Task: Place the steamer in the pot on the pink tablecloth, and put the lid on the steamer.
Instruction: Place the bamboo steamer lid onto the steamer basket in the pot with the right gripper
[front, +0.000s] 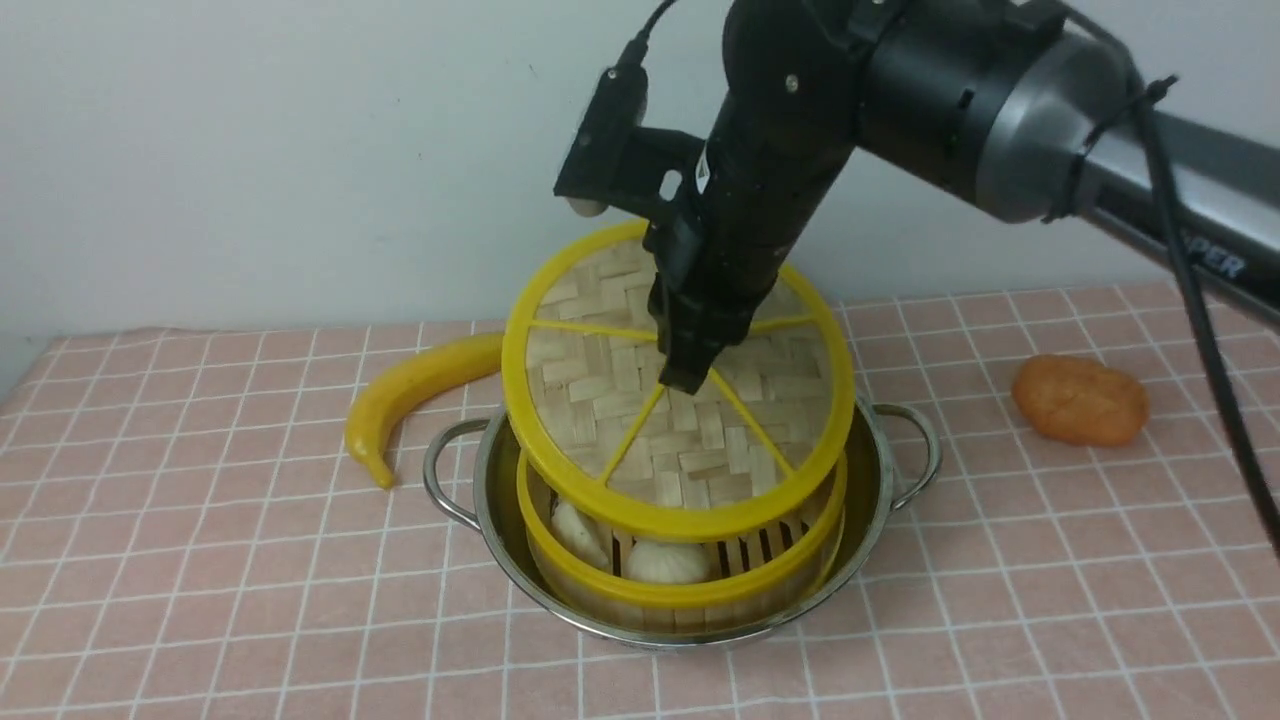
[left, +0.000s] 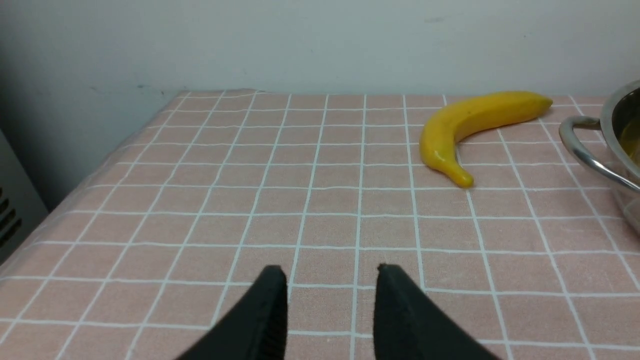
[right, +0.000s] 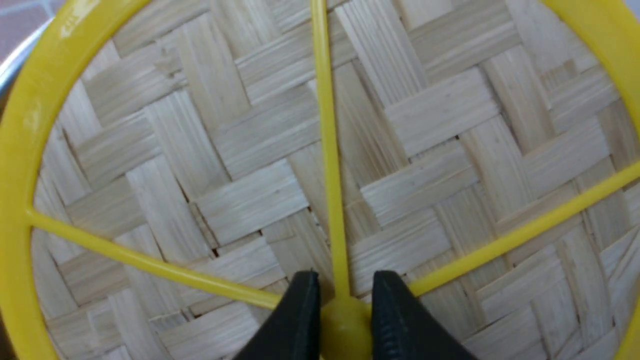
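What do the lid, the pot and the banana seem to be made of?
The lid: woven pale bamboo strips, matte, with a glossy yellow rim, probably plastic. The pot: shiny, mirror-like metal, likely stainless steel. The banana: smooth, evenly glossy yellow, so probably plastic.

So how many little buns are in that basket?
2 visible: one bun at the steamer's left front, another at its front middle. The lid hides the rest, so more may be there.

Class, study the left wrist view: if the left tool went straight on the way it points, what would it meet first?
Probably bare pink tablecloth ahead of the left tool; the banana and pot lie off that line, though depth is unclear.
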